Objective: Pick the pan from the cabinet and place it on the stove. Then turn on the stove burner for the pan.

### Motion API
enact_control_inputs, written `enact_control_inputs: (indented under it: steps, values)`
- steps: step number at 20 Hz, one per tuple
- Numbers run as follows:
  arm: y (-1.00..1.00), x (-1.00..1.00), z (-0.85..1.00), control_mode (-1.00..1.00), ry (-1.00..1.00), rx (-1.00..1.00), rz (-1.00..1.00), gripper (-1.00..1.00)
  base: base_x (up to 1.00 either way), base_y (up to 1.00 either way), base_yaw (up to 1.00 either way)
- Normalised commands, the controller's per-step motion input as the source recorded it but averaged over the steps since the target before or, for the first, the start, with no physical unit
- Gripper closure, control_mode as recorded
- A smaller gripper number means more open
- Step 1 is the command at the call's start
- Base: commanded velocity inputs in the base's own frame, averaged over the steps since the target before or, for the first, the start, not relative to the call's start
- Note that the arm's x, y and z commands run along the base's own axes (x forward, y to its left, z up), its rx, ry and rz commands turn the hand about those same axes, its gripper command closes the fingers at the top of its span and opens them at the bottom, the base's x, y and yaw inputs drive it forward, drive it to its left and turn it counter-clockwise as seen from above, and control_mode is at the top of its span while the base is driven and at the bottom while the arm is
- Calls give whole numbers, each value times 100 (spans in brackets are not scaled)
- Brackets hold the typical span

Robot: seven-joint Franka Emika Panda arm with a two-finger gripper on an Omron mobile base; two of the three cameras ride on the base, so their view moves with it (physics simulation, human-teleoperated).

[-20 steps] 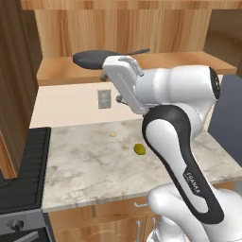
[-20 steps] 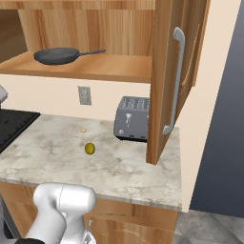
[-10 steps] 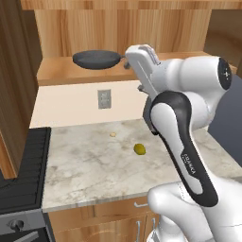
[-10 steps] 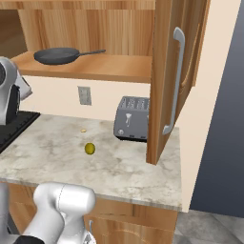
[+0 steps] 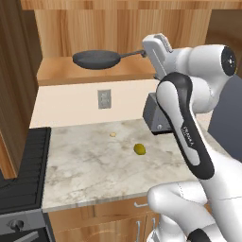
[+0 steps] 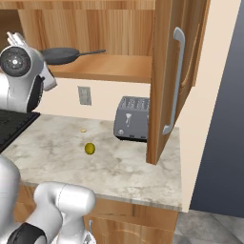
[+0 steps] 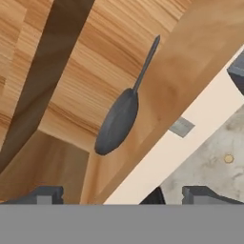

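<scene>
One pan (image 5: 96, 59) is the object to retrieve; it rests flat on the open shelf of the cabinet (image 6: 172, 81), with its long handle pointing toward the arm's side, which presents the handle as the natural grasp point. The gripper (image 5: 153, 49) is raised to shelf height well back from the pan, jaws spread wide and empty, so nothing is held yet. In the hand view the pan (image 7: 117, 123) lies ahead of the fingertips (image 7: 45, 194), well apart from them, indicating an approach stage. The cabinet door stands open, clearing access to the shelf. The stove (image 5: 26, 172) sits at the left end of the table (image 5: 94, 165), below the shelf. A toaster (image 6: 132, 117) and a small green object (image 5: 139, 149) occupy the table.
</scene>
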Motion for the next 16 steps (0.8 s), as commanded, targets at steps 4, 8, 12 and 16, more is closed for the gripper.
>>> enact_control_inputs:
  steps: [4,8,12,16]
  values:
    - [-51,51,3,-100,0,0,-7,-100,0,0,0]
    - [-49,52,0,-100,0,0,-6,-100,0,0,0]
    - [-42,54,0,-100,0,0,-5,-100,0,0,0]
    - [-40,56,0,-100,0,0,-5,-100,0,0,0]
